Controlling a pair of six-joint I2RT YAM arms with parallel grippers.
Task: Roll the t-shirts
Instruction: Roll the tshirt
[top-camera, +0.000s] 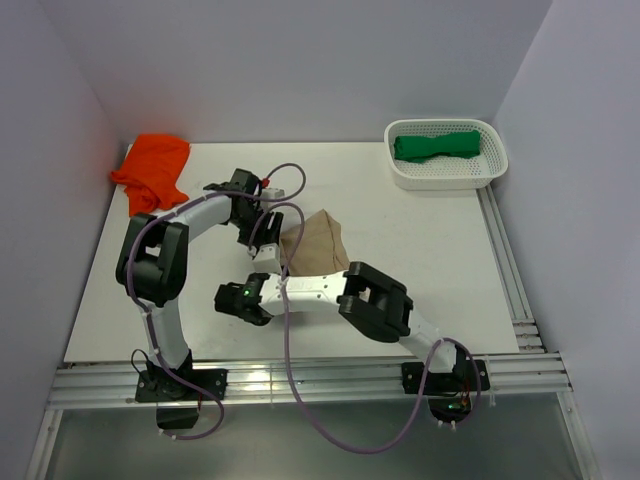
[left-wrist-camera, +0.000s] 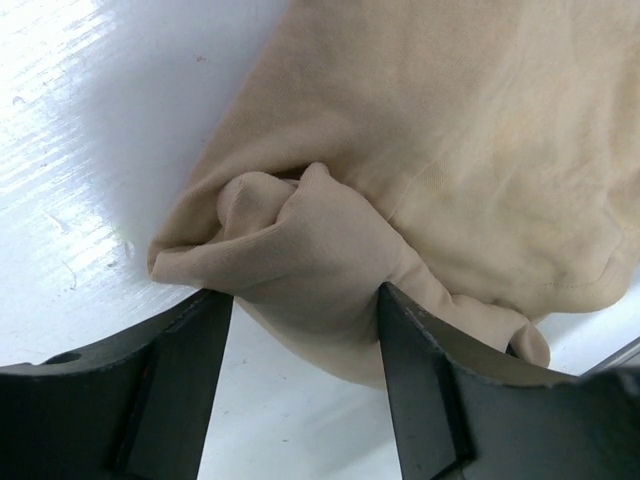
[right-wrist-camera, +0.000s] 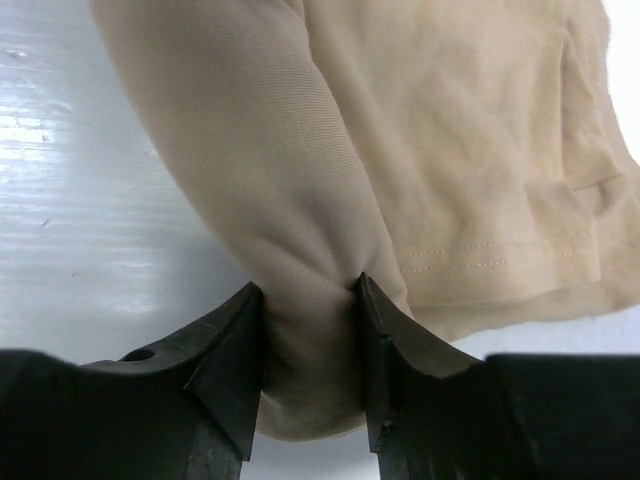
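Note:
A tan t-shirt (top-camera: 318, 243) lies crumpled in the middle of the white table, with a thick rolled fold along its near-left edge. My right gripper (right-wrist-camera: 308, 290) is shut on that rolled fold (right-wrist-camera: 290, 200), both fingers pressing into the cloth. Further along the same edge, my left gripper (left-wrist-camera: 305, 295) stands open around a bunched lump of the tan t-shirt (left-wrist-camera: 300, 240); its right finger (left-wrist-camera: 420, 370) touches the cloth. From above, the left gripper (top-camera: 266, 238) sits at the shirt's left edge. An orange t-shirt (top-camera: 152, 170) lies at the back left.
A white perforated basket (top-camera: 445, 178) at the back right holds a rolled green t-shirt (top-camera: 437, 146). Purple cables loop over both arms near the tan shirt. Metal rails run along the table's near and right edges.

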